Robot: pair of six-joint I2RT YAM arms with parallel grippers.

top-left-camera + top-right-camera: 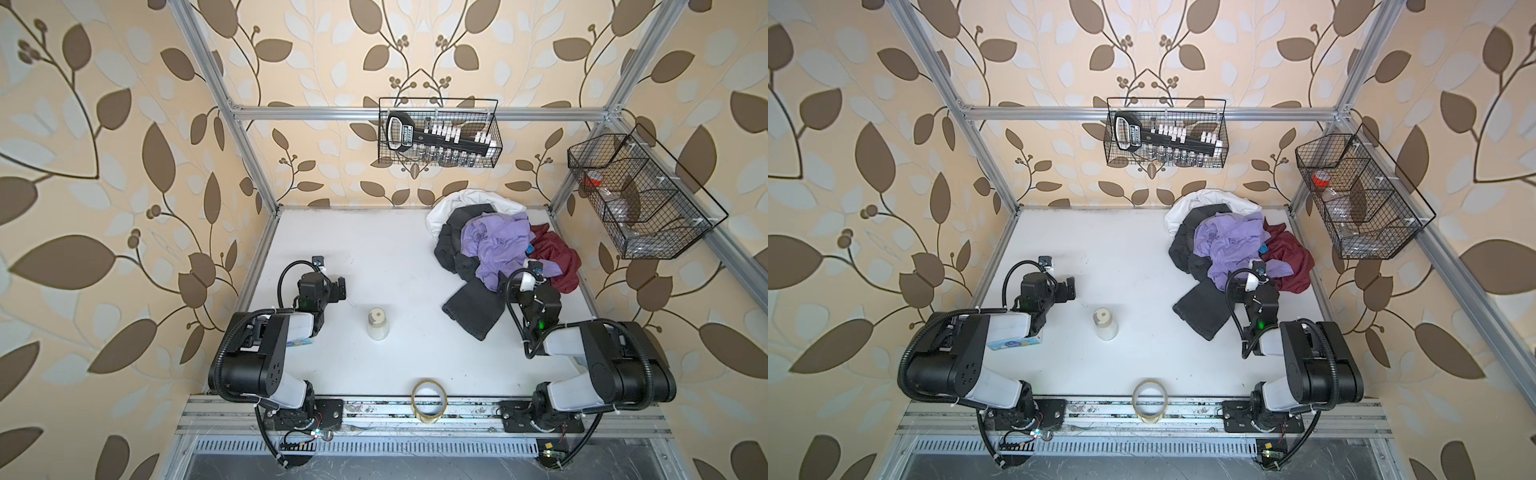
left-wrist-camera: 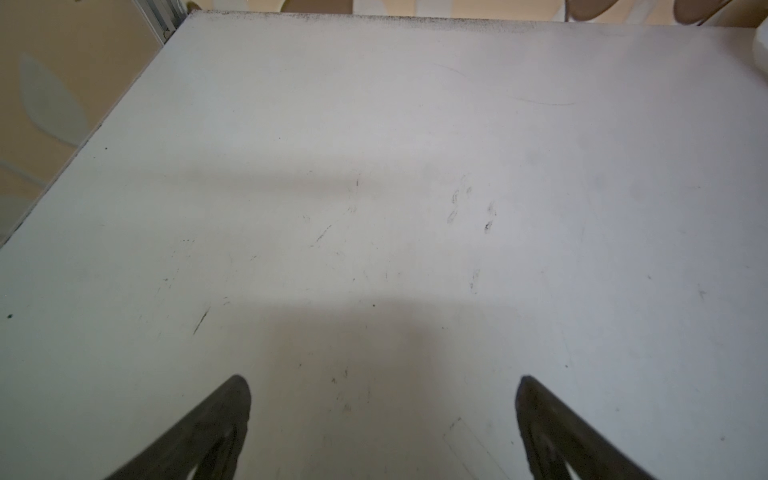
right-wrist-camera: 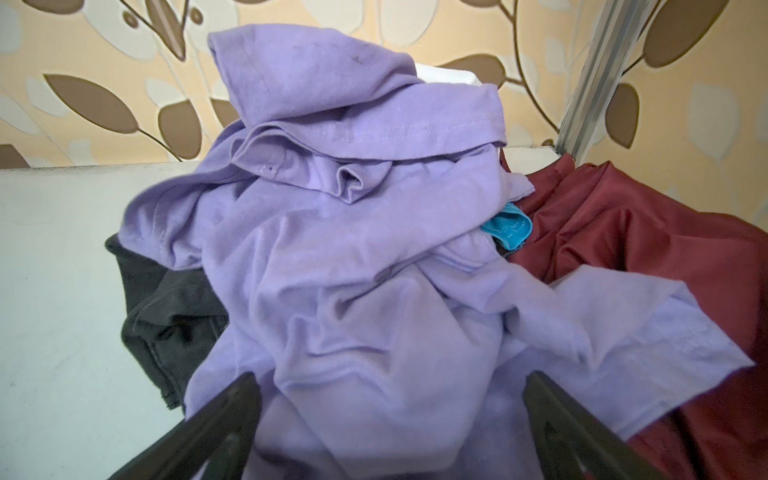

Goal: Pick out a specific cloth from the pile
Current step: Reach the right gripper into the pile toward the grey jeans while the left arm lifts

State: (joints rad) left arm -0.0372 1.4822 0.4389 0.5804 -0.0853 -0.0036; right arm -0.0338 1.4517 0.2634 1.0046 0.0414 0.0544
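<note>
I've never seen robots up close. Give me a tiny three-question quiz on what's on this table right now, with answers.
1. True or false: in the pile, the lilac shirt lies over the charcoal trousers.
2. The white bottle stands: A. on the pile; B. against the charcoal trousers; C. alone on the bare table.
3. Fill in: the left gripper and the right gripper both have jaws standing ___.
Key: 1 true; 2 C; 3 open.
</note>
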